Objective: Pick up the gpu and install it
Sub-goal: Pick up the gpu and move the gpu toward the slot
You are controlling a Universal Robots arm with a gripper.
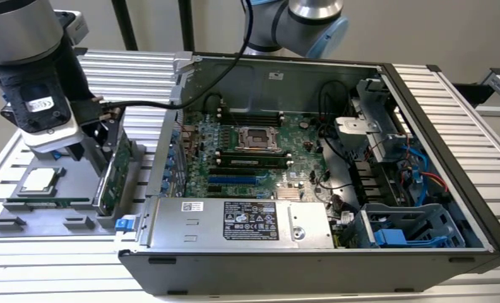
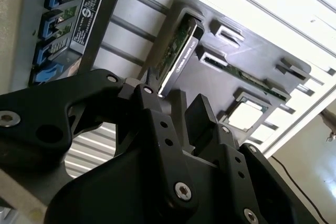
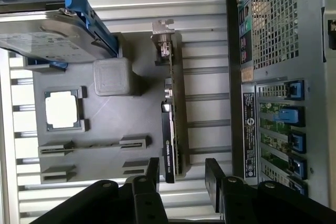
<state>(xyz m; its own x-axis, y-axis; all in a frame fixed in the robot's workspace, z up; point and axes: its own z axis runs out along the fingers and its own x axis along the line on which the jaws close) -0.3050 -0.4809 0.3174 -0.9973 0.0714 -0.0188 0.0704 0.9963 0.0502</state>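
The gpu (image 3: 174, 129) stands on its long edge in a slot of the grey parts tray (image 3: 110, 124), silver bracket (image 3: 164, 40) at one end and black cooler on one face. My gripper (image 3: 184, 178) is open, one finger (image 3: 153, 171) on each side of the card's near end, without touching it. In the second wrist view the gpu (image 2: 178, 56) shows just past the open gripper (image 2: 176, 113). In the exterior view the gripper (image 1: 88, 146) hangs over the gpu (image 1: 111, 173) at the left, outside the computer case (image 1: 435, 158).
The tray also holds a processor (image 3: 62, 109), a memory stick (image 3: 94, 145) and a silver hard drive in a blue frame (image 3: 52, 30). The open case shows its motherboard (image 1: 250, 151) and power supply (image 1: 242, 221). The case's rear panel (image 3: 273, 77) stands close beside the gpu.
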